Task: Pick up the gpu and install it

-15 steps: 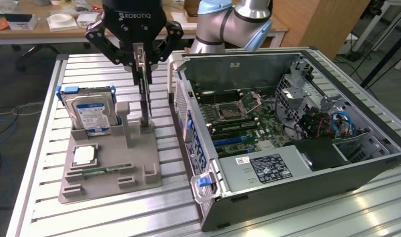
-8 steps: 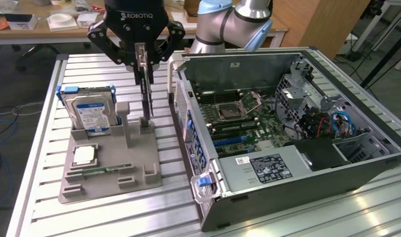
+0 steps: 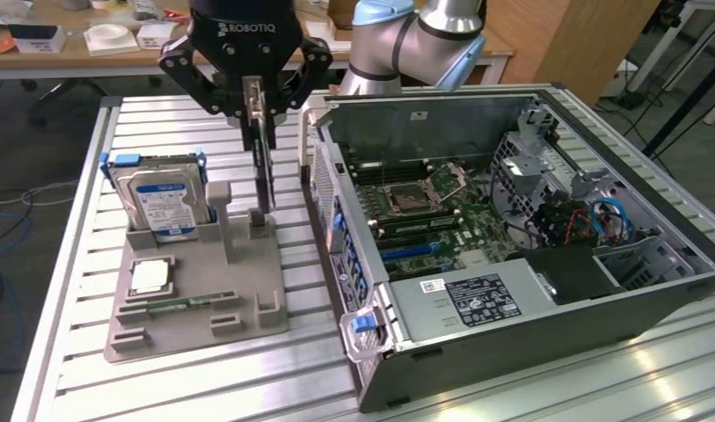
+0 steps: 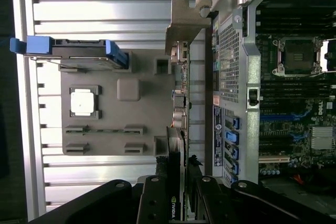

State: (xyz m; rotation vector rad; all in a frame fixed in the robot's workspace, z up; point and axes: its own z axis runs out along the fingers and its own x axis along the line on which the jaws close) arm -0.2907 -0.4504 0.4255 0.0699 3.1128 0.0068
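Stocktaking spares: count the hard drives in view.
1: the hard drive stands on edge in the grey holder, exterior view's left of the computer case. More may hide inside.

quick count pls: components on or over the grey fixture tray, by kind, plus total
hard drive: 1
CPU chip: 1
memory stick: 1
gpu, clamped in the gripper: 1
Total: 4

claw (image 3: 255,107): matte black, jointed linkage bars, white "robotiq" lettering across body. arm (image 3: 434,31): silver-grey rounded tubes, pale blue joint caps.
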